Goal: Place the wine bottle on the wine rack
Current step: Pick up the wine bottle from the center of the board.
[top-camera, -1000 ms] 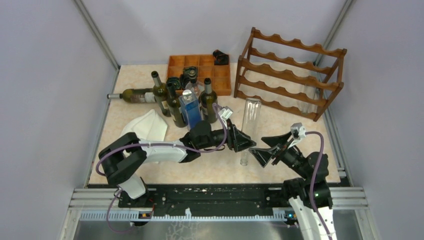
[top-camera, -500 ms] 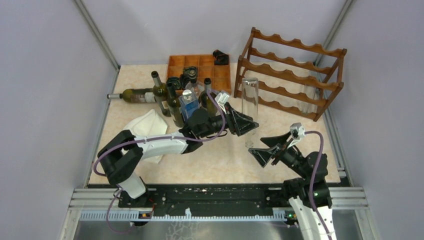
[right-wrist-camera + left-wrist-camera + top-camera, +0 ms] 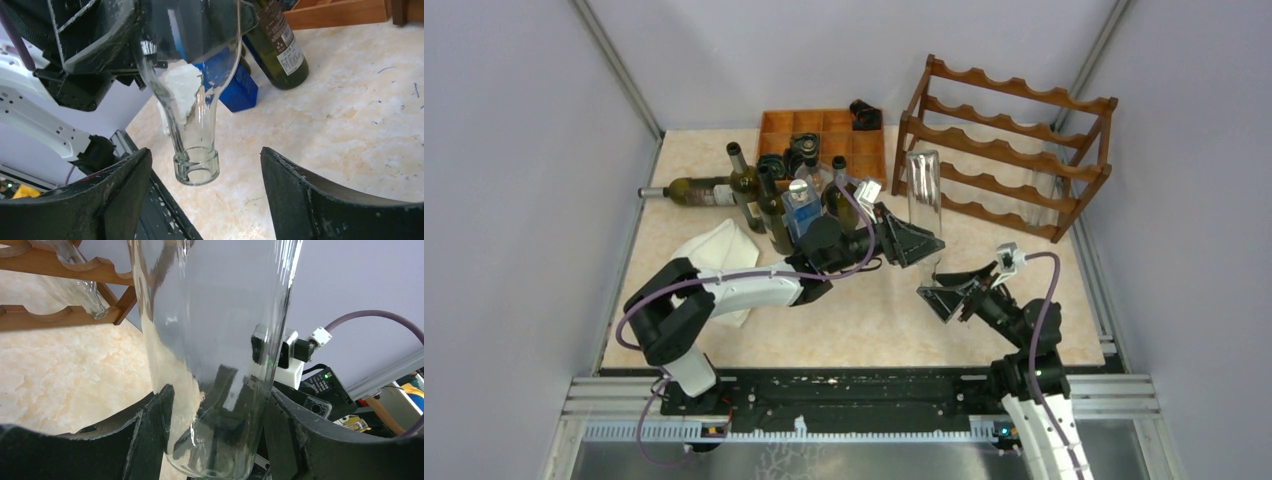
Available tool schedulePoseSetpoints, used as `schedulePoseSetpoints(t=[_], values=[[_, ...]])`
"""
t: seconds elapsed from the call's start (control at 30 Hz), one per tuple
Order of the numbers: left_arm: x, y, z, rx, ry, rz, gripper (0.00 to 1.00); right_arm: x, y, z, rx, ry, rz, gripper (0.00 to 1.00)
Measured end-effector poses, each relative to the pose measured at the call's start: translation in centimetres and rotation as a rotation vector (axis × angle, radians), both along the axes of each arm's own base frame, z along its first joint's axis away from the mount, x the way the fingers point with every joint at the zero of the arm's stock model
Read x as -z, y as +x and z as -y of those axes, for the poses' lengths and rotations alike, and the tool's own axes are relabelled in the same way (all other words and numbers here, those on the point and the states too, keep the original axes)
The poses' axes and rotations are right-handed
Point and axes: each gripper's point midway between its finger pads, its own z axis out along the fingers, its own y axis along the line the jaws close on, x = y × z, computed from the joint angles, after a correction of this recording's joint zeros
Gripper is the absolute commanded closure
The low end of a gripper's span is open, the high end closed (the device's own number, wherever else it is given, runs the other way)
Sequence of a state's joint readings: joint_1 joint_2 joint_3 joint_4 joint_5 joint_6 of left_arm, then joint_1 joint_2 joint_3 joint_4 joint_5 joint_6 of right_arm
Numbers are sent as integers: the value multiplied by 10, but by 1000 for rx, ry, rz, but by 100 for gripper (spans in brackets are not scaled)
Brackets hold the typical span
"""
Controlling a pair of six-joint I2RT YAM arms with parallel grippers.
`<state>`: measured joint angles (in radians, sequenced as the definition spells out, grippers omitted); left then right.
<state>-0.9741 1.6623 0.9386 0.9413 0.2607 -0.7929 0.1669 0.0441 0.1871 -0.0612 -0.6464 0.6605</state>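
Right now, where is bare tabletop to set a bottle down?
Bare: the near strip of beige marbled tabletop from the white cloth to the right gripper, and the patch between that gripper and the reddish-brown wooden wine rack. Crowded: far left, among dark green bottles and the orange compartment tray.

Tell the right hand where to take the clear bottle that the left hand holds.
Take the neck just behind the lip, coming from the mouth end. It is narrow and points at the right hand; the left hand clamps the body of the clear bottle.
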Motion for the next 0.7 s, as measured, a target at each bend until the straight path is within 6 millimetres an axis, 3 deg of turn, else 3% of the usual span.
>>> schedulePoseSetpoints(t=[0.33, 0.7], values=[[17, 5, 7, 3, -12, -99, 100, -1, 13, -6, -16, 72, -29, 36], [10, 7, 7, -4, -61, -141, 100, -1, 20, -9, -25, 116, -42, 44]])
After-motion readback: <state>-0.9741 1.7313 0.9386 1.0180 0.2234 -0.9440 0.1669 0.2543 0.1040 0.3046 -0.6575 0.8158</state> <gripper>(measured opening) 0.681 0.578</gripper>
